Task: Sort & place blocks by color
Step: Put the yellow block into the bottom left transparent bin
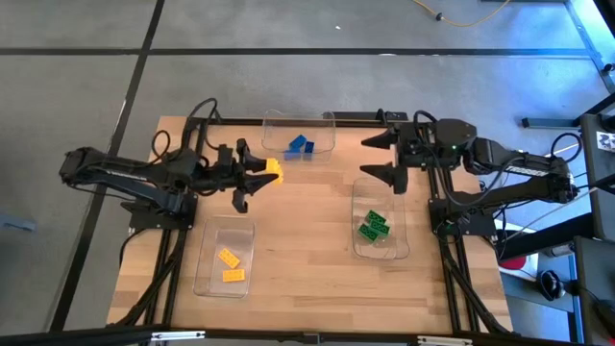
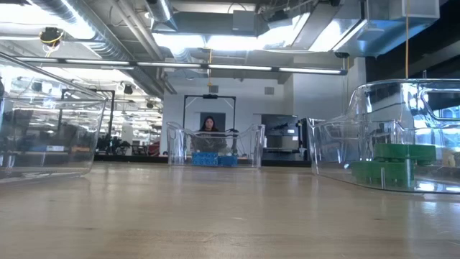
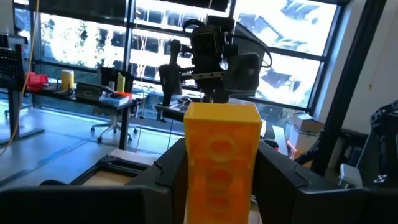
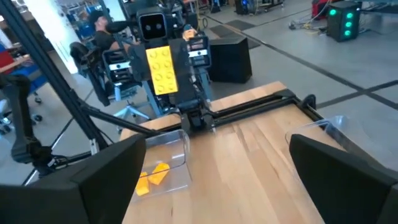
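From above, beside the blue tray (image 1: 299, 133): left fingers (image 1: 258, 175) shut on one orange block (image 1: 274, 168), held up off the wood surface (image 1: 307, 231). Three blue blocks (image 1: 300, 145) inside that tray. On the near side of the blue tray, well apart: orange tray (image 1: 224, 255) with two orange blocks (image 1: 229, 265). Off to the other side of the blue tray: green tray (image 1: 377, 219) with green blocks (image 1: 374, 227). Right fingers (image 1: 381, 158) spread wide, holding nothing, waiting just beside the blue tray.

Down low on the surface: blue tray (image 2: 214, 147) far back in the middle, blue blocks (image 2: 213, 159) inside. Green blocks (image 2: 394, 163) in the green tray (image 2: 388, 137), off to one side and nearer. No arm seen here.

Past the left fingers: orange block (image 3: 222, 158) squeezed between them, standing up tall.

Past the right fingers: same orange block (image 4: 161, 69) up in the air, orange tray (image 4: 163, 168) below and nearer.

To do well, probably: keep the squeeze, bring the block to the open right fingers, let them close on it, then let go. Let go too soon and the block may fall.
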`<state>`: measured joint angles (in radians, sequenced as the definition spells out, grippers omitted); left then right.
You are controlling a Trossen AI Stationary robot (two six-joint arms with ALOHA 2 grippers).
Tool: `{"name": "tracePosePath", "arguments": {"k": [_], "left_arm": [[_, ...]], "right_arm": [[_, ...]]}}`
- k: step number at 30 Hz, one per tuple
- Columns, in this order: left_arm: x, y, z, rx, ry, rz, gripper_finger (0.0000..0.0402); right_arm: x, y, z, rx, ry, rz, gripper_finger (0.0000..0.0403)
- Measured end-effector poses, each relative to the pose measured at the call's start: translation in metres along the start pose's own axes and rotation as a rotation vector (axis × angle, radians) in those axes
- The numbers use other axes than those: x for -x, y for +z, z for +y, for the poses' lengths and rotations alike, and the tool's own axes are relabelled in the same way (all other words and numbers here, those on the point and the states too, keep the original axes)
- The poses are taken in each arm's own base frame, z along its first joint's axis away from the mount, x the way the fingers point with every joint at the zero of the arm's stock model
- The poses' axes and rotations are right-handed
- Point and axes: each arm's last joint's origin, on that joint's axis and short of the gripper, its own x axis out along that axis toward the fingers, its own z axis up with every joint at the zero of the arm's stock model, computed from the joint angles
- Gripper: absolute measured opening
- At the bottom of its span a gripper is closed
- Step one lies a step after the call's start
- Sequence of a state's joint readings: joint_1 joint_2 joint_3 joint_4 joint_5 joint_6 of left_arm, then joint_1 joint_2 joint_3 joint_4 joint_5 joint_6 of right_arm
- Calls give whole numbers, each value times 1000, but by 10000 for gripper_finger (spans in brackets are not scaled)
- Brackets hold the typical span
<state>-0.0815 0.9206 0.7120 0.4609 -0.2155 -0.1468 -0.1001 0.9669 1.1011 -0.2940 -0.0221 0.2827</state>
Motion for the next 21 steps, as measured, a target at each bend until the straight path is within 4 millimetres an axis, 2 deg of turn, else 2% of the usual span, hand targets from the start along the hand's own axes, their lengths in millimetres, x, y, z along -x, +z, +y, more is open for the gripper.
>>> {"name": "tracePosePath", "arguments": {"k": [21], "left_arm": [[1, 2, 1, -2, -46, 2, 125]], "right_arm": [[0, 0, -1, -27, -15, 0, 399]]}}
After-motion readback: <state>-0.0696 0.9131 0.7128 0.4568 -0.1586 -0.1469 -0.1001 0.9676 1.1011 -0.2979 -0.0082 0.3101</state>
